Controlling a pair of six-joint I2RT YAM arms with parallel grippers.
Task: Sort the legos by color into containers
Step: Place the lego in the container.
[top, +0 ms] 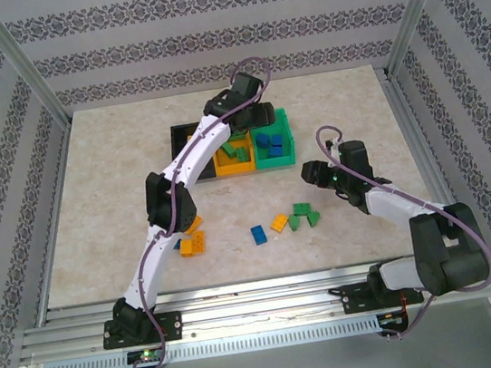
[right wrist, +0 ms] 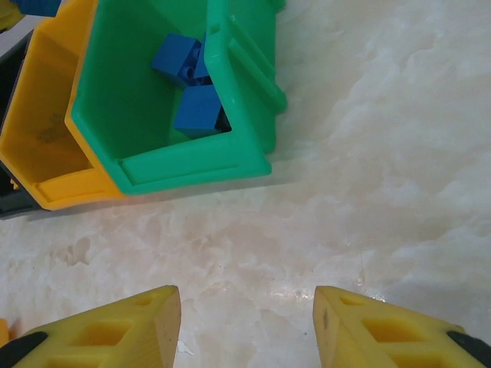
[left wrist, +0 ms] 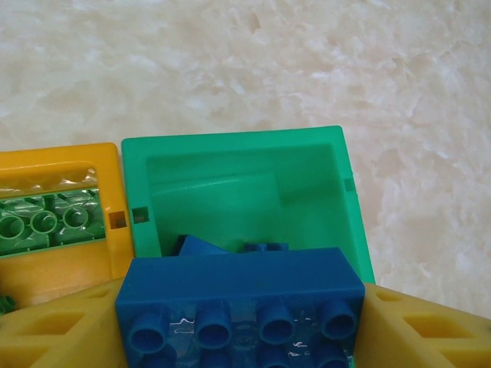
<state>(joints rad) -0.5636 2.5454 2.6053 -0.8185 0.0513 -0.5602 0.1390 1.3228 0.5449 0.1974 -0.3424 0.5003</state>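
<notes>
Legos lie loose on the counter, well clear of the green bin; left gripper clamps a blue lego over that bin's back-left part; right gripper hangs part-open, empty, over bare counter off the bin's corner.

My fingers are matt yellow plastic; the blue studded plastic brick, lower centre, is glossy; the green rectangular plastic bin looks smooth, semi-gloss.

Bottom edge cuts off the blue brick.
</notes>
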